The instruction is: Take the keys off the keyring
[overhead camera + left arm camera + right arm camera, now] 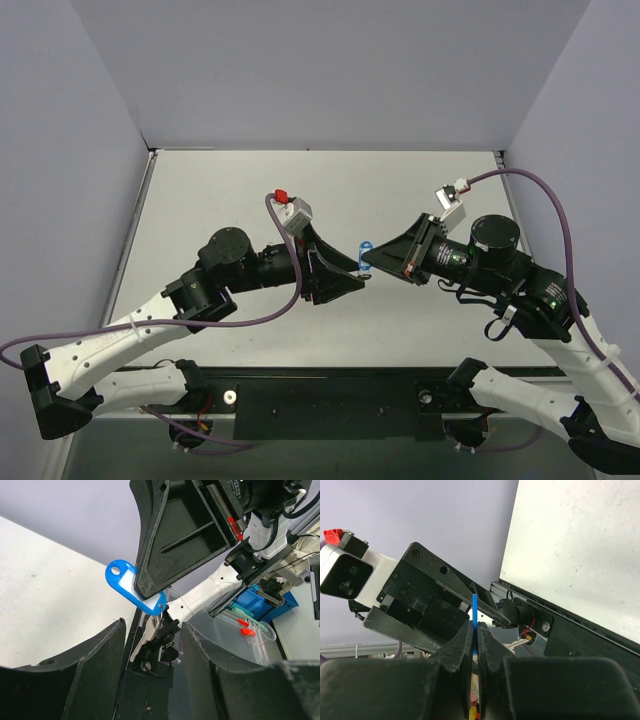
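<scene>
Far left in the top view: a purple cable (pixel 240 322) looping under the left arm, over a white table (pixel 230 190). Moving right, meets the left gripper (pixel 352 280), up in the air over mid-table, pointing right, nearly tip to tip with its partner. Shows, from the left wrist, jaws apart: two black fingers (pixel 95 670) with a clear gap between them, closed on nothing. Hanging in that gap, the keys (pixel 144 641): silver, dangling below the keyring (pixel 131 586), seemingly touching neither finger; cannot tell one key from the other there.

Just right of centre, the keyring itself: a blue oval tag with a white label window and a hole at its free end, held tilted in the air above the table. Pinched at its lower-right end by the right gripper (pixel 370 258), jaws together on it. From the right wrist, appears edge-on as a thin blue strip clamped between two black fingertips (pixel 490 645).

Farther right: the right arm, with a second purple cable (pixel 545 182) arching over it. Beyond the table edge in the left wrist view, a clear plastic box (pixel 235 635) holding small red and green bits, beside a blue bin (pixel 252 602).
</scene>
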You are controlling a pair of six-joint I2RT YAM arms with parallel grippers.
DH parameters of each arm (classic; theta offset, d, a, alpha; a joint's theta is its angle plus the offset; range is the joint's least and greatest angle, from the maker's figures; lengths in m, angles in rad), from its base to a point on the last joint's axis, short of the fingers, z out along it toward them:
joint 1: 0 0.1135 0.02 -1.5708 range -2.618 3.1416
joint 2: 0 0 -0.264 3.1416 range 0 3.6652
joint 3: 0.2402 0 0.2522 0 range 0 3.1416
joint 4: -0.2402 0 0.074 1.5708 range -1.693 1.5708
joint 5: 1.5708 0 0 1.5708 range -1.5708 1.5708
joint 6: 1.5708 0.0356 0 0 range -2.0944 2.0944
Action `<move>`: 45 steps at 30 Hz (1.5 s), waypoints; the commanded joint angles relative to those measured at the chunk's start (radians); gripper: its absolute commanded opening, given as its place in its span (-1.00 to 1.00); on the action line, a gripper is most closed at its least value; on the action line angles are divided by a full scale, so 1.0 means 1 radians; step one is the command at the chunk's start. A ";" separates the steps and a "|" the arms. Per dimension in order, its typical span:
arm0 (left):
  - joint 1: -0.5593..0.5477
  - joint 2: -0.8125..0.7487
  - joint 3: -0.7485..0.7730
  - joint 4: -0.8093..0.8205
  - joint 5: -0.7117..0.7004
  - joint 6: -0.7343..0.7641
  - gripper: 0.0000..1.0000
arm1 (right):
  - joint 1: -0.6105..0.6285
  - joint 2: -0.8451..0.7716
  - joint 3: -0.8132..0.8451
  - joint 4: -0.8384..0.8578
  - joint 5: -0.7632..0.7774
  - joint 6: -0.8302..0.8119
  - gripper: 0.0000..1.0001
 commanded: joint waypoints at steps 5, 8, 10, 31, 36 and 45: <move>-0.014 0.018 0.059 0.004 -0.020 0.025 0.03 | 0.016 0.005 0.037 0.015 0.014 0.002 -1.00; -0.015 0.018 0.060 0.007 -0.023 0.026 -0.10 | 0.017 0.005 0.035 0.015 0.014 0.000 -1.00; -0.015 0.021 0.062 0.009 -0.021 0.025 -0.21 | 0.017 0.003 0.032 0.015 0.015 0.000 -1.00; -0.018 -0.002 -0.026 0.102 0.065 -0.072 -1.00 | 0.025 -0.003 -0.028 -0.006 0.014 -0.042 -0.40; -0.018 -0.016 -0.064 0.139 0.126 -0.162 -1.00 | 0.025 0.040 0.064 -0.165 0.023 -0.179 0.60; -0.011 -0.035 -0.044 0.006 0.189 -0.253 -1.00 | 0.025 0.075 0.164 -0.324 -0.049 -0.355 0.44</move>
